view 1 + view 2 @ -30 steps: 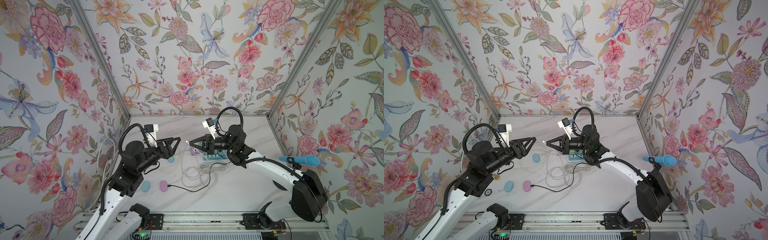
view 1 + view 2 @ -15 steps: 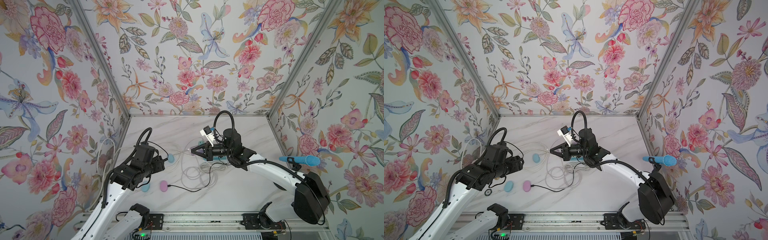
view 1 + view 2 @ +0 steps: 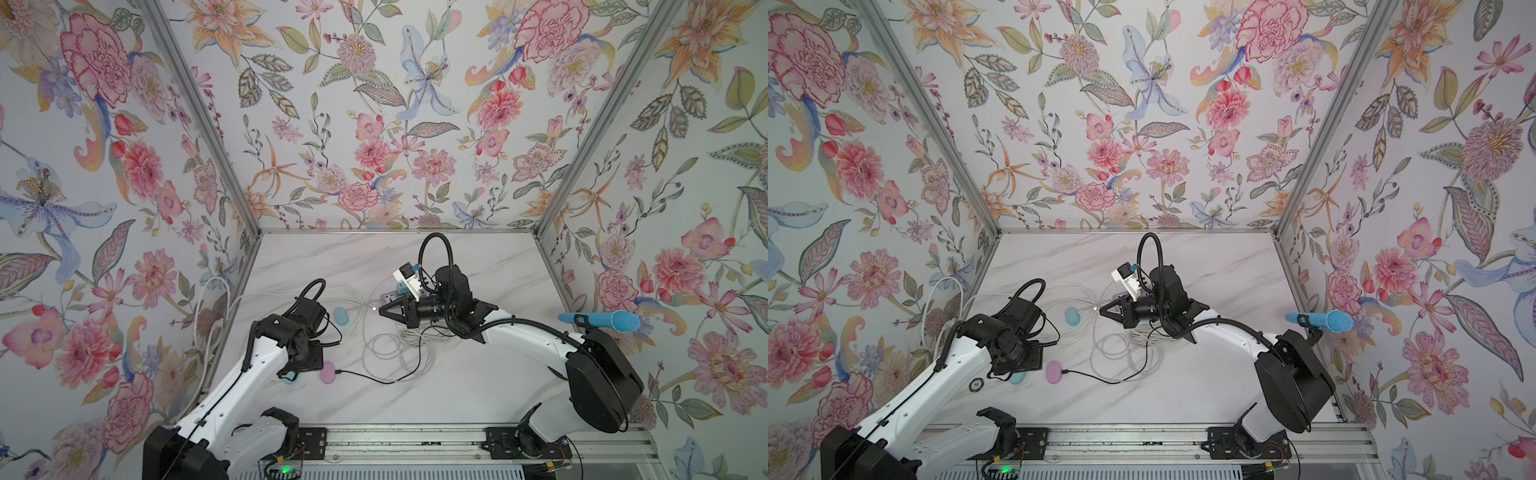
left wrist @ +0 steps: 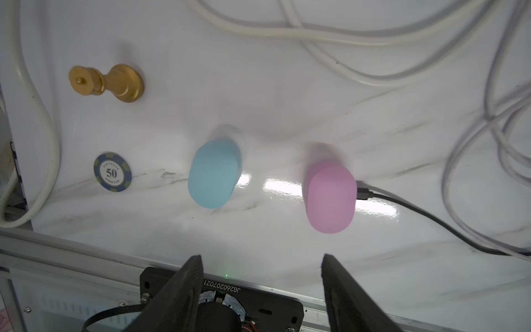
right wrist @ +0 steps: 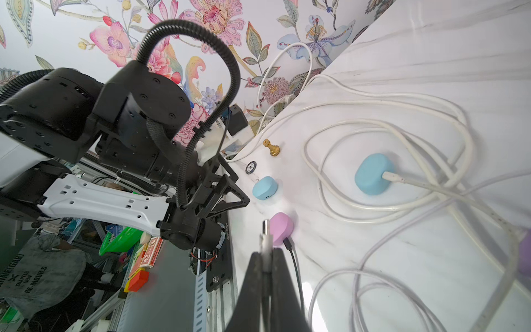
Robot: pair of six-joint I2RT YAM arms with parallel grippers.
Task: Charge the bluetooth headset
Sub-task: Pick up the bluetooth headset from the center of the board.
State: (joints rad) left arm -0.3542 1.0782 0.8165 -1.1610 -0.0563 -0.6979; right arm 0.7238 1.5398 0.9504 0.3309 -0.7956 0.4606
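Pink earbud case [image 3: 327,372], lower-left of centre in a top view, faces the empty, wide-spread left gripper [image 4: 261,257]; right gripper [image 5: 265,254] clamps a white USB plug [image 5: 265,232].

Enclosure of three floral-papered walls [image 3: 374,124] joined by aluminium corner posts [image 3: 204,124], over a white marble-patterned tabletop [image 3: 478,395]. An aluminium rail [image 3: 395,435] edges the near side. Glossy highlights [image 4: 280,184] mark the surface in the left wrist view.
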